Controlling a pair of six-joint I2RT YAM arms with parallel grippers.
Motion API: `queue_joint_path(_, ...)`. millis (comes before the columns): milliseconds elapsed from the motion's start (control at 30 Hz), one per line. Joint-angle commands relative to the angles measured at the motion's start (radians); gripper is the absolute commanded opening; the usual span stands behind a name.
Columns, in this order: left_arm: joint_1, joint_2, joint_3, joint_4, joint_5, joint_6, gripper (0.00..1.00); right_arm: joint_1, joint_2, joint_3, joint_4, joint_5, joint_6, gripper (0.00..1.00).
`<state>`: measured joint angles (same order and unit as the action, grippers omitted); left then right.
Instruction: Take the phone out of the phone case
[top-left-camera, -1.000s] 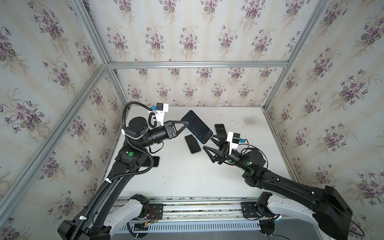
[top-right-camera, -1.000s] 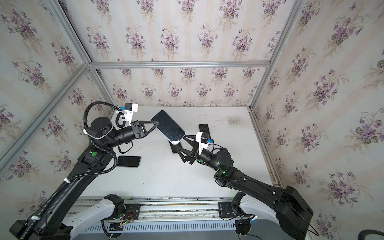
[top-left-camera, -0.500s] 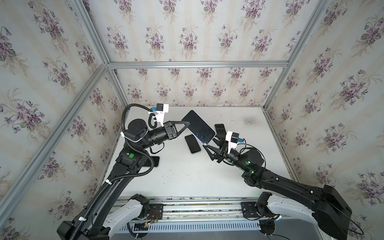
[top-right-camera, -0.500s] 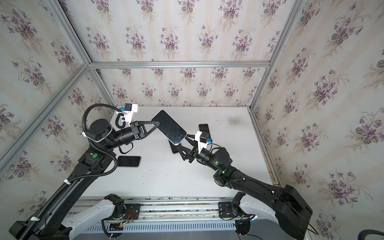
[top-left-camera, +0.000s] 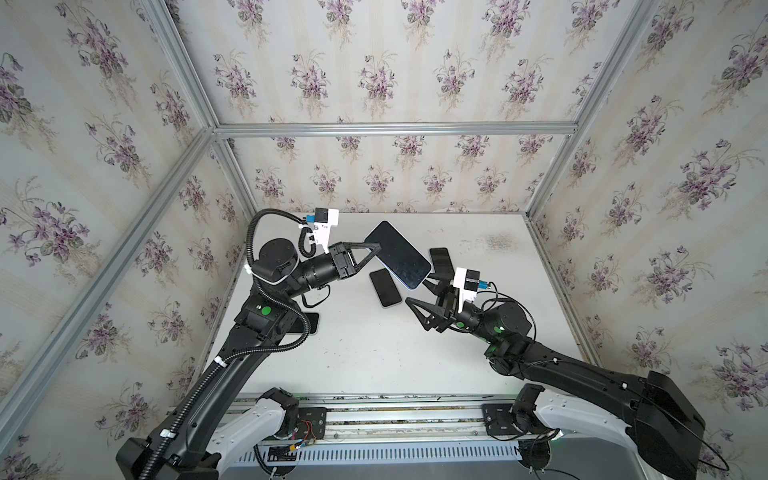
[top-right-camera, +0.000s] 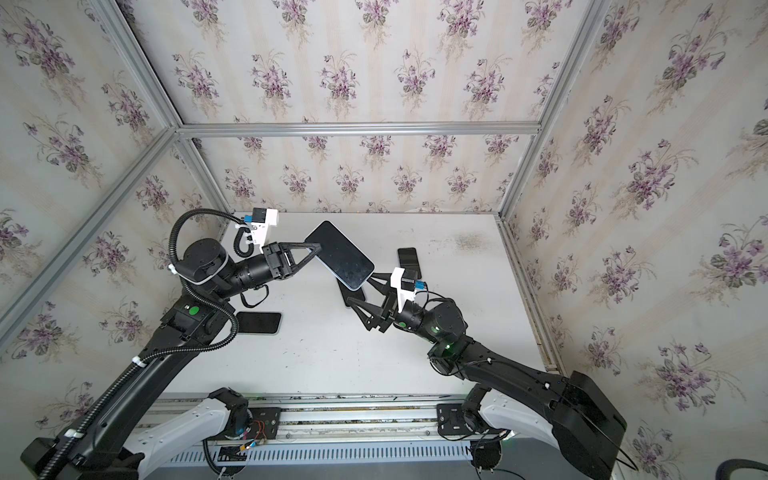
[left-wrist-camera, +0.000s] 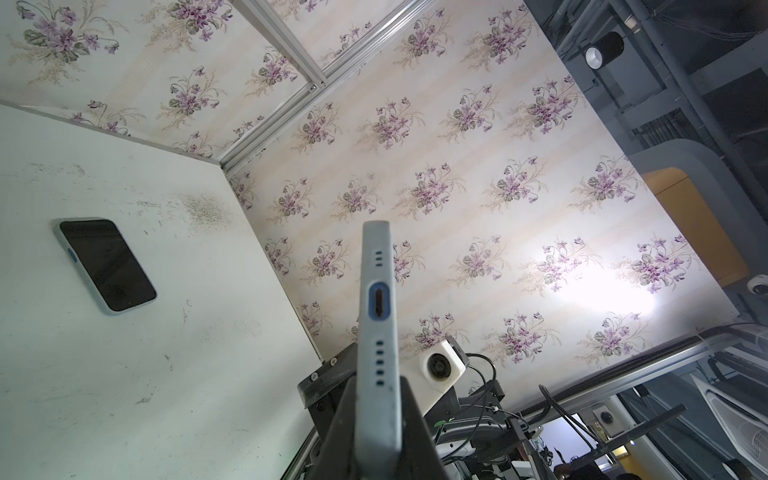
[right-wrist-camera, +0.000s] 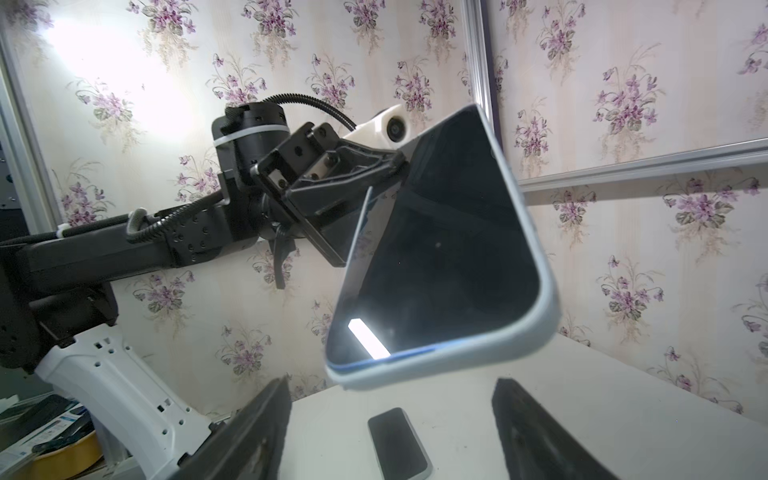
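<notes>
Pale blue-grey silicone wraps the phone case (top-left-camera: 409, 286), and you can see the phone (top-left-camera: 398, 254) seated in it, dark screen facing up and to the right. The pair hangs tilted in the air above the far middle of the table (top-left-camera: 374, 357).

Your left gripper (top-left-camera: 376, 249) has its jaws clamped on the far-left end of the cased phone. The left wrist view shows the case's edge (left-wrist-camera: 376, 332) running out from between the fingers, its charging port ringed in blue.

Your right gripper (top-left-camera: 419, 291) sits just beside the near-right end of the case, jaws wide apart. In the right wrist view the case's lower edge (right-wrist-camera: 440, 370) lies between the two fingers (right-wrist-camera: 249, 432), and neither appears to touch it.

Three other phones lie flat on the table. One is under the held phone at centre (top-left-camera: 385, 287), and one is farther right (top-left-camera: 440, 259). The third is at the left (top-right-camera: 257, 322), partly hidden by your left arm.
</notes>
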<state>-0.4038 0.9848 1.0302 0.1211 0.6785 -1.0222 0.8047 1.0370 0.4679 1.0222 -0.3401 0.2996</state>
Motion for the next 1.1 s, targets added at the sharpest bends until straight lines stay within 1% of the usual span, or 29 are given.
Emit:
queue_joint_path(0,0.001,-0.007,-0.005,0.089,-0.009,-0.020,0.00,0.002,-0.003,0.003,0.070,-0.023,0.022,0.80)
queue_joint_path(167,-0.001,-0.016,-0.016,0.101,-0.004,-0.031,0.00,0.002,-0.012,0.012,0.020,0.049,0.007,0.79)
queue_joint_path(300,-0.010,-0.019,-0.020,0.109,0.003,-0.036,0.00,0.002,-0.009,0.014,0.006,0.078,-0.003,0.78)
queue_joint_path(567,-0.024,-0.016,-0.024,0.121,0.005,-0.044,0.00,0.002,-0.021,0.007,-0.004,0.119,-0.018,0.77)
queue_joint_path(767,-0.035,-0.016,-0.024,0.132,0.005,-0.053,0.00,0.002,-0.032,0.026,-0.073,0.137,-0.045,0.76)
queue_joint_path(967,-0.049,-0.010,-0.017,0.134,-0.002,-0.054,0.00,0.002,0.001,0.054,-0.116,0.151,-0.067,0.75)
queue_joint_path(1067,-0.052,-0.005,-0.016,0.135,0.000,-0.061,0.00,0.002,0.032,0.078,-0.178,0.179,-0.091,0.73)
